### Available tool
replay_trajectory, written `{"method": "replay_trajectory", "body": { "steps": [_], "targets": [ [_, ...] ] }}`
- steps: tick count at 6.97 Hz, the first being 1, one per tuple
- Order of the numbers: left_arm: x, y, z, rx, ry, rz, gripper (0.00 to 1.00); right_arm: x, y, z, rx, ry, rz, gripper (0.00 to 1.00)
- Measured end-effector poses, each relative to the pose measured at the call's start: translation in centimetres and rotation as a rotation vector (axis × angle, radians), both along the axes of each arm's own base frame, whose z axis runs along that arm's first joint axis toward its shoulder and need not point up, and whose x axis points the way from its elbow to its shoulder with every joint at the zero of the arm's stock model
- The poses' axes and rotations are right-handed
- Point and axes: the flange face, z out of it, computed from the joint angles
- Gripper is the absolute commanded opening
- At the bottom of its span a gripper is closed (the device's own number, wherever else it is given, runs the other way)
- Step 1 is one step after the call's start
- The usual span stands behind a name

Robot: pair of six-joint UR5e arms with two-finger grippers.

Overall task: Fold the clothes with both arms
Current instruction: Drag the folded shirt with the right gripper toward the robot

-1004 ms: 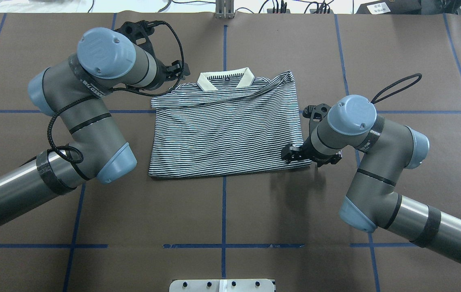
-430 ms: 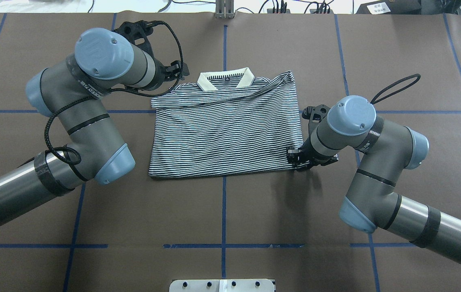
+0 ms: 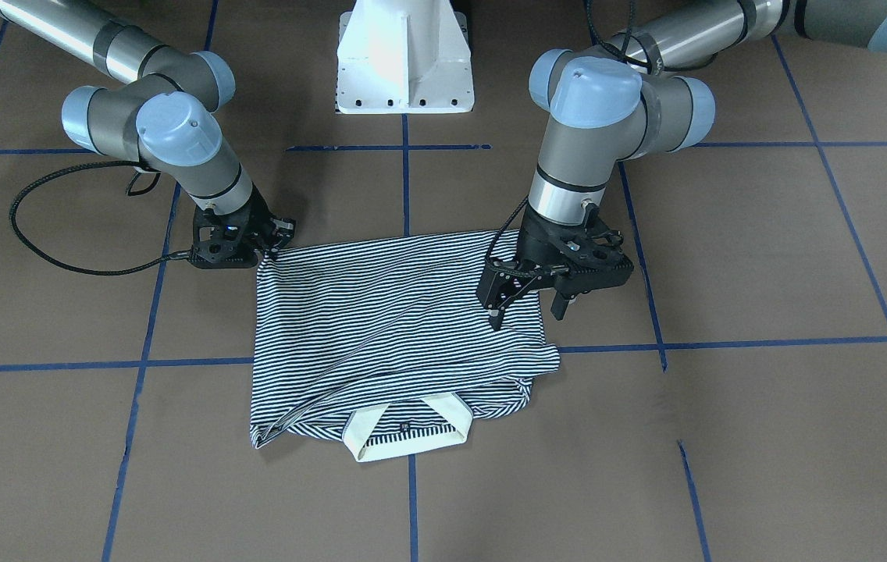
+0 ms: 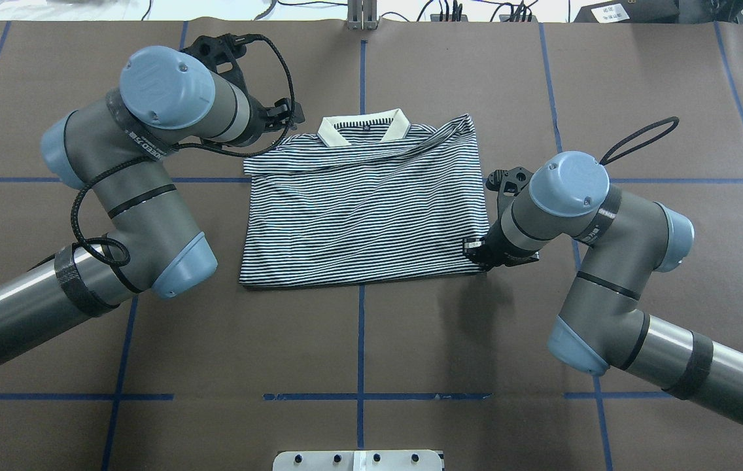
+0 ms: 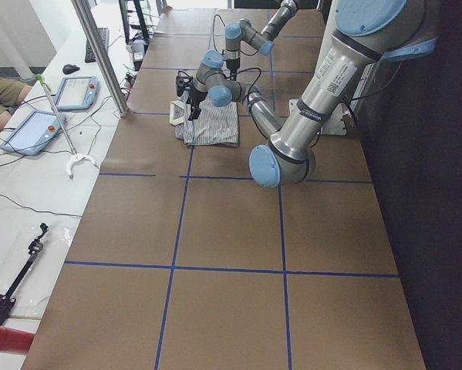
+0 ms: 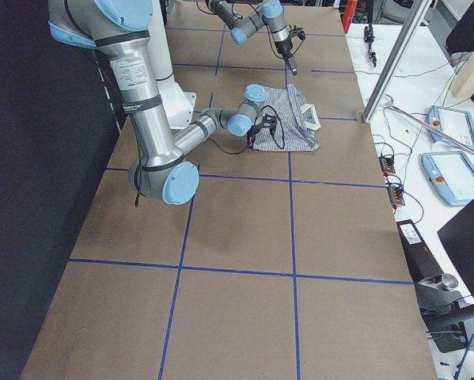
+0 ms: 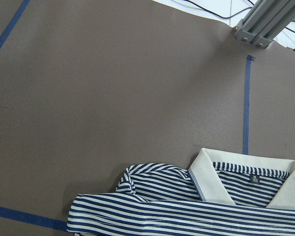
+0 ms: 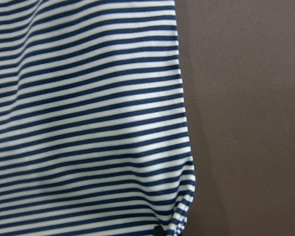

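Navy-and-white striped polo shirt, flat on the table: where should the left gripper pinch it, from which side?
Probably the far-left shoulder corner of the striped polo shirt, coming down from above at its outer left edge. The shirt lies flat, so only edges offer a pinch, and the open left gripper hangs over that side.
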Motion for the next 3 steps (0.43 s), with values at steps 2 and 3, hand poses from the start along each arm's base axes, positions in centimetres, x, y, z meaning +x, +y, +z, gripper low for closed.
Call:
{"method": "replay_trajectory", "body": {
  "steps": [2, 3],
  "targets": [
    [0.0, 0.1, -0.1, 0.000, 0.002, 0.000, 1.00, 2.5, 3.6, 0.9, -0.002, -0.009, -0.026, 0.00],
    [-0.1, 0.3, -0.3, 0.001, 0.008, -0.001, 1.00, 3.4, 7.0, 1.5, -0.008, -0.011, -0.063, 0.00]
  ]
}}
